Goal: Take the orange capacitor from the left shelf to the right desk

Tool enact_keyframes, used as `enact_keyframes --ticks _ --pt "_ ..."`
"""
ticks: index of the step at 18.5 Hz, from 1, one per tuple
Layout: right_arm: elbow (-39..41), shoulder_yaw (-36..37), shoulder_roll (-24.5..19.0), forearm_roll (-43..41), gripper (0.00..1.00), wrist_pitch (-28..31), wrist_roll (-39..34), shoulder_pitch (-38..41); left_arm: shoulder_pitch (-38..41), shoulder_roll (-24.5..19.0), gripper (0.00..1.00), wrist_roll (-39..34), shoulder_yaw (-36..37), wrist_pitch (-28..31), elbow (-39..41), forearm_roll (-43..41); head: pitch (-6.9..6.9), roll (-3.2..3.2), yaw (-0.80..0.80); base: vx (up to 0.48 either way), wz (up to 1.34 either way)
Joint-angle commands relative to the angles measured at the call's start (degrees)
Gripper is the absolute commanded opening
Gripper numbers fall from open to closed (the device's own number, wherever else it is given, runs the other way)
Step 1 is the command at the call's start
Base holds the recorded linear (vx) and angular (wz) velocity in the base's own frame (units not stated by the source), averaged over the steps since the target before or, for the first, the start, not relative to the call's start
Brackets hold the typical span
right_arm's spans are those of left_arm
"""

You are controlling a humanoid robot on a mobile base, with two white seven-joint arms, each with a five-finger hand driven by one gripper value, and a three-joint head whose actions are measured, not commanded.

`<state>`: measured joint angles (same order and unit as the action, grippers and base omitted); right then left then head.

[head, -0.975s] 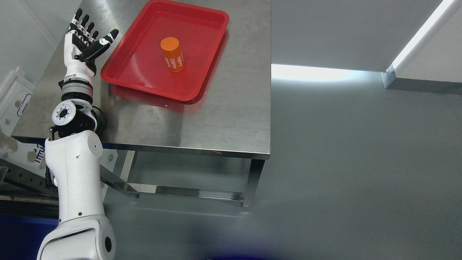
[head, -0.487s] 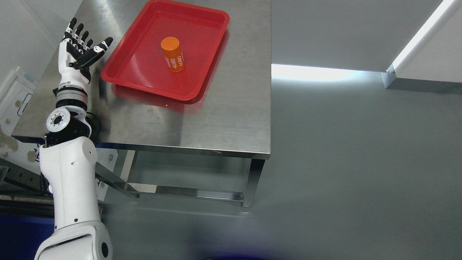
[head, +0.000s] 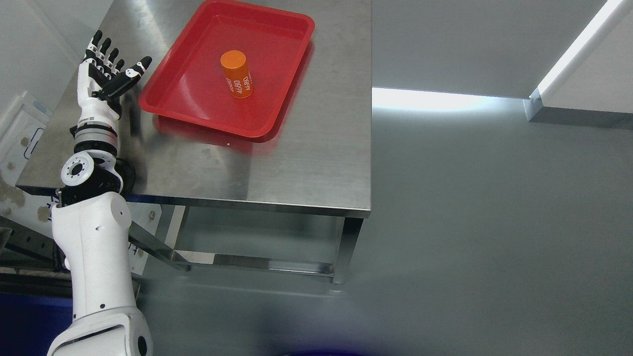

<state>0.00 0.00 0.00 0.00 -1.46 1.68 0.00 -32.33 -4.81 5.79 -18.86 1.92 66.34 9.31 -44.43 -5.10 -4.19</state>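
An orange capacitor (head: 236, 74), a cylinder with white digits on its side, stands upright in the middle of a red tray (head: 198, 99). The tray lies on a steel table (head: 306, 163). My left hand (head: 106, 69) is raised over the table's left part, just left of the tray and apart from it, with fingers spread and nothing in them. The capacitor stands well to the right of the hand. No right arm shows.
The table's front edge runs along the middle of the view, with its legs and lower rail below. Grey floor fills the right half. White boxes and a metal frame sit at the far left below the table's edge.
My left arm has drifted left and slightly down, drawing the open hand away from the tray. The capacitor and tray stay put.
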Motion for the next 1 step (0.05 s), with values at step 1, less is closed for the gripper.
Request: enact_keyframes --ticks 1 --pt "1.0 0.7 1.0 0.3 1.0 0.1 0.0 1.1 -0.1 0.2 1.0 0.0 -0.2 0.0 0.4 0.0 0.0 0.0 0.0 0.0 0.0"
